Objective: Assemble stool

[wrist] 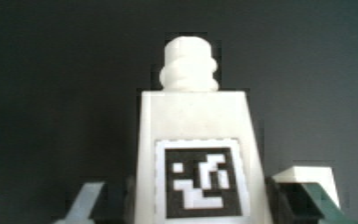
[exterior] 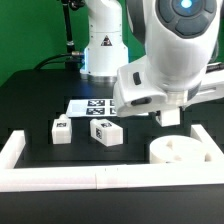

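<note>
My gripper hangs just above the round white stool seat, which lies at the exterior view's right near the front rail. It is shut on a white stool leg. In the wrist view that leg fills the middle, its black-and-white tag facing the camera and its knobbed peg end pointing away. Dark fingers flank it on both sides. Two more tagged legs lie on the black table at the exterior view's left of the seat.
The marker board lies flat behind the loose legs. A long white border rail runs along the front and turns up the left side. The robot's base stands at the back.
</note>
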You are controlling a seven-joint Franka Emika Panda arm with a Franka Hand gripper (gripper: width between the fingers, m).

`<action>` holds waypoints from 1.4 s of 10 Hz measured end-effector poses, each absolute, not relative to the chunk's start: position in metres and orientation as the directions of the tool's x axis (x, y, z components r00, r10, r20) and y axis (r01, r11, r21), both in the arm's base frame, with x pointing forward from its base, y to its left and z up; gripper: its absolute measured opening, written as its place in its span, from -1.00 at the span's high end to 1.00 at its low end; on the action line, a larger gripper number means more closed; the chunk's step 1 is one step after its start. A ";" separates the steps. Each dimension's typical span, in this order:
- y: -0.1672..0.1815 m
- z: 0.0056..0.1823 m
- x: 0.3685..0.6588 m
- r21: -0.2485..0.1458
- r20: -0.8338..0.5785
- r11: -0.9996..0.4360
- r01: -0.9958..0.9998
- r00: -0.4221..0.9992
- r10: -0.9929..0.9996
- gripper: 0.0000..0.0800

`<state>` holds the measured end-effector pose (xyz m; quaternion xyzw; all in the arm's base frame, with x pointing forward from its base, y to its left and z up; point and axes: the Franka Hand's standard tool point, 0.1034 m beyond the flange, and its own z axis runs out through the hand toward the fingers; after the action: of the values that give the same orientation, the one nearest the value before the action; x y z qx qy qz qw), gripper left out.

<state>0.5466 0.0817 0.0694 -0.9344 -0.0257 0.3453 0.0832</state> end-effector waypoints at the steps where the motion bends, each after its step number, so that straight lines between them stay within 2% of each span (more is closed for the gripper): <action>1: 0.082 0.073 0.555 -0.168 -0.570 -0.986 -0.004 0.817 0.094 0.16; 2: 0.082 0.076 0.561 -0.165 -0.497 -0.986 0.007 0.863 0.089 0.16; 4: 0.084 0.115 0.582 -0.175 -0.379 -0.982 0.070 0.916 0.133 0.16; 5: 0.085 0.130 0.597 -0.163 -0.282 -0.981 0.103 0.948 0.147 0.16; 6: 0.089 0.137 0.603 -0.149 -0.202 -0.983 0.109 0.969 0.138 0.16; 7: 0.091 0.130 0.597 -0.140 -0.157 -0.984 0.108 0.979 0.130 0.16; 10: 0.087 0.130 0.605 -0.114 0.036 -0.987 0.114 0.993 0.111 0.16; 13: 0.096 0.155 0.645 -0.066 0.366 -0.983 0.171 0.921 0.136 0.16; 14: 0.102 0.156 0.641 -0.049 0.471 -0.983 0.176 0.872 0.133 0.16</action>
<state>0.6407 0.1015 0.1557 -0.9665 -0.0799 -0.2397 0.0453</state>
